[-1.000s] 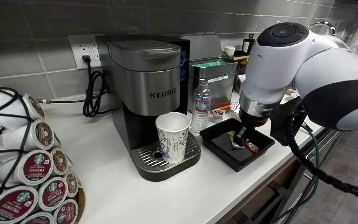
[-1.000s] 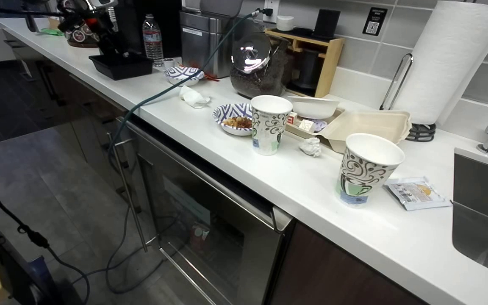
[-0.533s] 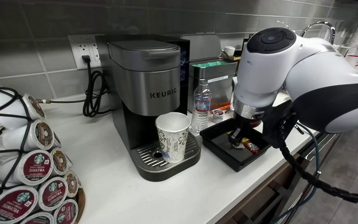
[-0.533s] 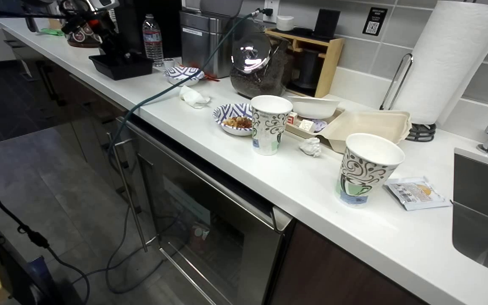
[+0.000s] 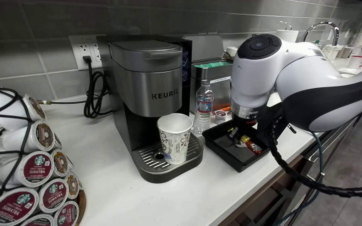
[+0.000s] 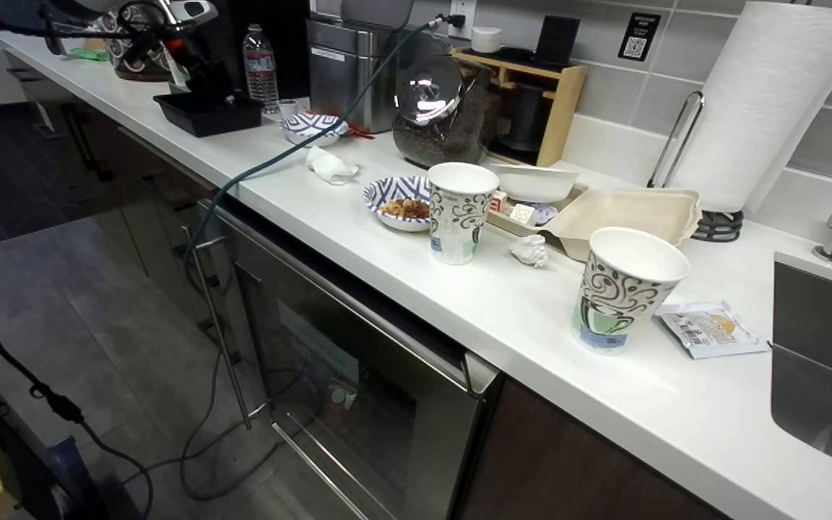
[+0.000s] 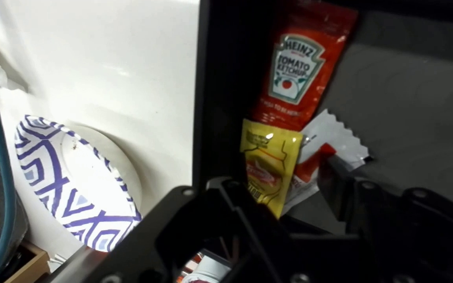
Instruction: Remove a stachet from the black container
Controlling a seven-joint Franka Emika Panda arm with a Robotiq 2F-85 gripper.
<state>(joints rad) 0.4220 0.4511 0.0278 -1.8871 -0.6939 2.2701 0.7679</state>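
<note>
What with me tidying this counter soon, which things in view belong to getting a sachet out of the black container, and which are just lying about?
For the job:
gripper
black container
Heinz tomato ketchup sachet, yellow sachet or white-and-red sachet

Just lying about:
Keurig coffee machine
plastic water bottle
Sumatra coffee pods
paper cups
patterned paper bowls
loose silvery packet

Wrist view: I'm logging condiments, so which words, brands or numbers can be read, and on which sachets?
"HEINZ": red sachet.
"TOMATO KETCHUP": same red sachet, lower on its label.
"LLOW", apparently, upside down and partly hidden: yellow sachet.
Too blurred to read: small print on the red sachet, the yellow sachet's red logo, marks on the white-and-red sachet.
</note>
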